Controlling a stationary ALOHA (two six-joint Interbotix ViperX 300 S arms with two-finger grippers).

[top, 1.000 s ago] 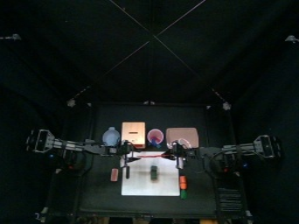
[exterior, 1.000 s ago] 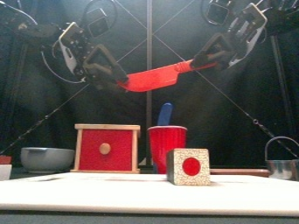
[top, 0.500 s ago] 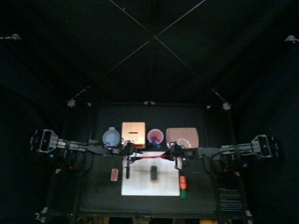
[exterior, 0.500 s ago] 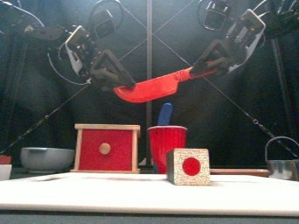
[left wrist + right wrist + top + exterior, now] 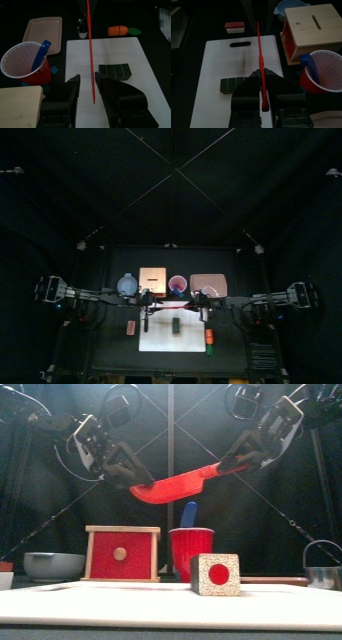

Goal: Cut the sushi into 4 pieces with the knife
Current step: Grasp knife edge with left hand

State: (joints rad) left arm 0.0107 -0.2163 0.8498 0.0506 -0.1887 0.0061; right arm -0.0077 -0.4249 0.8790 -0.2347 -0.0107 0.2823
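A red toy knife (image 5: 177, 484) hangs high over the table, tilted, its handle end up on the right. My right gripper (image 5: 242, 458) is shut on that handle end (image 5: 263, 95). At the blade's low end my left gripper (image 5: 132, 478) stands open, and the blade (image 5: 91, 60) runs between its jaws with a gap on one side. The dark green sushi roll (image 5: 217, 574) lies uncut on the white cutting board (image 5: 107, 52), below both grippers; the right wrist view also shows the sushi roll (image 5: 236, 85).
Behind the board stand a red cup (image 5: 191, 552) holding a blue knife (image 5: 187, 514), a wooden box with a red drawer front (image 5: 122, 552) and a blue-grey bowl (image 5: 54, 565). A pink tray (image 5: 43, 29), a metal cutter (image 5: 325, 574) and an orange toy (image 5: 118, 30) lie on the right.
The knife stayed tilted, its flat side turning toward the front. The left gripper sank a little.
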